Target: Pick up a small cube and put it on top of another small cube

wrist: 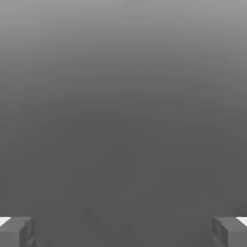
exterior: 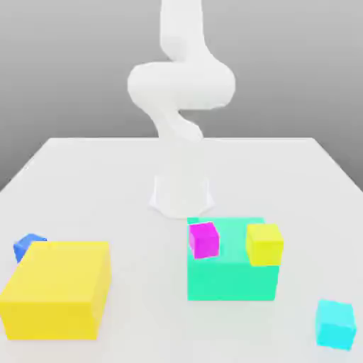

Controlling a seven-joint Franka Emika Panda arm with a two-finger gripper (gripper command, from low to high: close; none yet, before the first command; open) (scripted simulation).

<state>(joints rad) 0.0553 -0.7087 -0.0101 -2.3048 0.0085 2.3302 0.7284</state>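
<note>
A grey backdrop stood behind the pale surface (exterior: pixel 127 170), which carried everything around the green block (exterior: pixel 231 281). The white arm (exterior: pixel 181 85) rose behind that block. The big yellow block (exterior: pixel 53 312) lay well apart from it, toward the exterior view's left. The green block itself was the next largest.

Of the little ones, the cyan cube (exterior: pixel 335 325), the one to be lifted, rested on the surface to the exterior view's right of the green block and nearer the viewer. The small yellow cube (exterior: pixel 264 245) seemed to sit at the green block's right front edge, the magenta cube (exterior: pixel 204 240) near its left front edge, and the blue cube (exterior: pixel 30 246) far off to its left.

The likely step was the approach: best to come over the cyan cube from above, match its turned sides, then lower straight and centred. A later release near the green block's edge could have tipped a cube off.

The tool (wrist: pixel 123 232) was spread wide, its two sides far apart, holding and touching nothing.
</note>
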